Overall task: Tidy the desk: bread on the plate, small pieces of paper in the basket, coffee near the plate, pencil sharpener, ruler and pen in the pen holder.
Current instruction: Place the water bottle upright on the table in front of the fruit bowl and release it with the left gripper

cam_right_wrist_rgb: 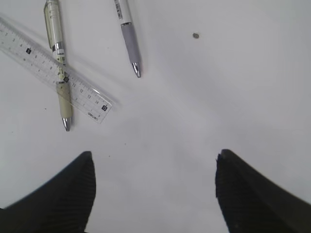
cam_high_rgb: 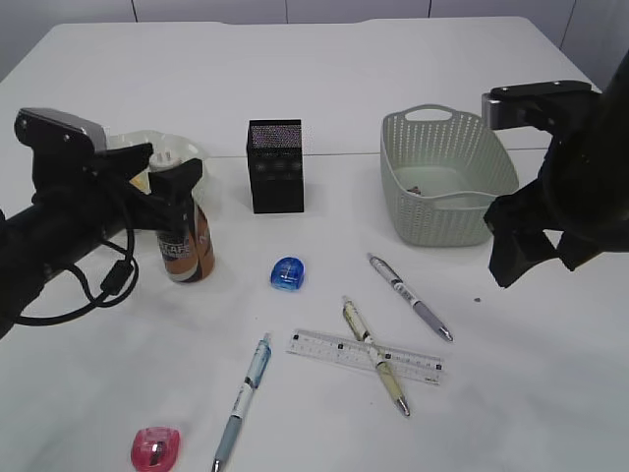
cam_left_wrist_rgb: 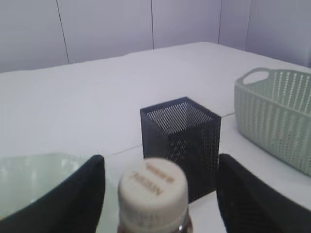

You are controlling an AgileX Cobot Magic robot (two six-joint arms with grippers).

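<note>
The coffee (cam_high_rgb: pixel 185 246) stands upright on the desk (cam_high_rgb: pixel 550 393), just right of the plate (cam_high_rgb: pixel 126 144). My left gripper (cam_high_rgb: pixel 177 182) is open around its white cap (cam_left_wrist_rgb: pixel 153 191), with a gap on each side. The black pen holder (cam_high_rgb: pixel 275 165) stands behind it and the basket (cam_high_rgb: pixel 447 177) is at the right. Mid-desk lie a blue pencil sharpener (cam_high_rgb: pixel 287 272), the ruler (cam_high_rgb: pixel 364 356) and a pen (cam_high_rgb: pixel 374 356) across it. My right gripper (cam_high_rgb: pixel 531 251) hovers open over bare desk, empty. The bread is hidden.
Two more pens (cam_high_rgb: pixel 410 296) (cam_high_rgb: pixel 243 398) lie on the desk, and a pink pencil sharpener (cam_high_rgb: pixel 155 448) sits at the front left. Small bits lie inside the basket (cam_high_rgb: pixel 418 189). A tiny speck (cam_right_wrist_rgb: pixel 196 35) lies near the right gripper.
</note>
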